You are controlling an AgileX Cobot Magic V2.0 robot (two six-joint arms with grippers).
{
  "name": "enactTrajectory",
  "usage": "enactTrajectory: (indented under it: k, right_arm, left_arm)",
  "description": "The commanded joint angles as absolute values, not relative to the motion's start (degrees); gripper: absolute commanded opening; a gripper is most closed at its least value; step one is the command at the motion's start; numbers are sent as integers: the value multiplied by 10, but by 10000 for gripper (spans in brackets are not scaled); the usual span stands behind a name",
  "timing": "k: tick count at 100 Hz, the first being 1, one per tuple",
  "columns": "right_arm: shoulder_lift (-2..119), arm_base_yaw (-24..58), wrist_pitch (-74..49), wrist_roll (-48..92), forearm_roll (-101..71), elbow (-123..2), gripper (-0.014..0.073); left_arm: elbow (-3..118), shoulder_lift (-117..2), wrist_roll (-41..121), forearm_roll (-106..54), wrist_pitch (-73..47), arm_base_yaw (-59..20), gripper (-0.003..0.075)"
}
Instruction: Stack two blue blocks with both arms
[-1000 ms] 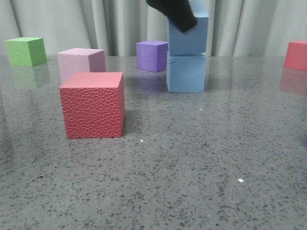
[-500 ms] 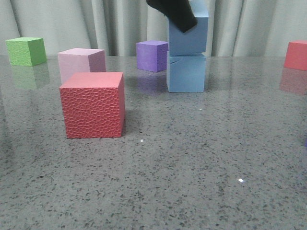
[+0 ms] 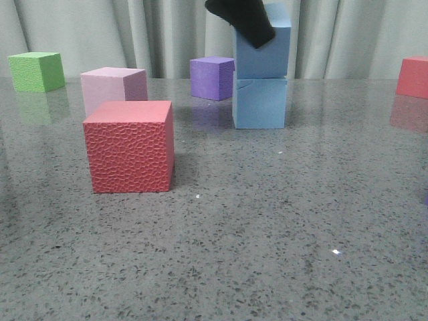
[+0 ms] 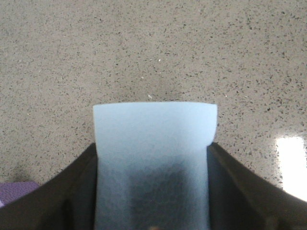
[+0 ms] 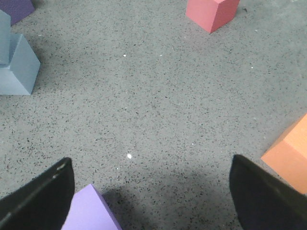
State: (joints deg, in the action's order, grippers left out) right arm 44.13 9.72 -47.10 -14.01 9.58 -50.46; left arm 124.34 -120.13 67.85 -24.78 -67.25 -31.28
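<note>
Here, a grey speckled counter [image 3: 267,234] is carrying several foam cubes. Nearest the front edge, left of centre, a textured red cube [image 3: 129,147] is sitting. Just behind it, a pale pink cube [image 3: 112,88] is standing, and a green cube [image 3: 36,71] is resting near the far left corner. Toward the far edge, near the middle, the two blue blocks are sitting as a stack: the lower blue block [image 3: 259,101] is resting on the counter, and the upper blue block [image 3: 263,50] is sitting on top of it. The left claw [image 3: 242,19] is gripping the upper block, its dark fingers [image 4: 57,196] pressing against both sides. A purple cube [image 3: 211,77] is standing just beside the stack, slightly farther back. Another red cube [image 3: 412,77] is sitting near the far right corner. The right claw [image 5: 151,196] is hanging wide open over bare counter, holding nothing, with a lilac cube [image 5: 88,211] and an orange cube [image 5: 290,153] near its fingers.
</note>
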Motion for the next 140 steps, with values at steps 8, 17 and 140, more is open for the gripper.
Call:
enactTrajectory:
  k: [8,17,140]
  right_arm:
    - [435,95,-431,-138,103,-518,646]
    - [435,95,-431,-138,103,-518,646]
    - [435,95,-431,-138,103,-518,646]
  left_arm:
    - [1261,-1171,679,-272,-652,-312,191]
    - [1261,-1171,679,-272,-654,-312,191]
    - [1261,-1171,679,-272,-642,-312,480]
